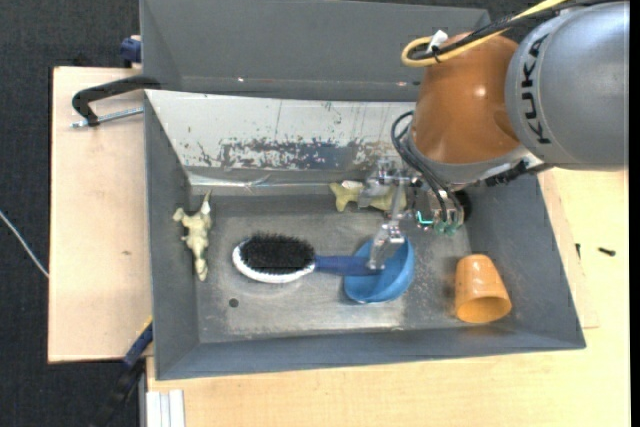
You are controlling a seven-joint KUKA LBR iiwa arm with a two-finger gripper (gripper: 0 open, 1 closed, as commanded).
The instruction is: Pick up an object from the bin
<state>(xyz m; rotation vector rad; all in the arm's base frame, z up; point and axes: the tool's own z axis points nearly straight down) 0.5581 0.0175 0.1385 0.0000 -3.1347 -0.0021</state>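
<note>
Hand (383, 251) was low in the bin (350, 351), right of centre, over the back of a blue bowl-shaped cup (382, 285). Clenched or released: could not tell. Nothing seen held. Brush (272, 259) with black bristles lay just left, its blue handle reaching the cup. Orange cup (480, 289) on its side at right. Pale yellow toy figure (195, 233) by left wall. Small yellowish piece (347, 197) near back wall.
</note>
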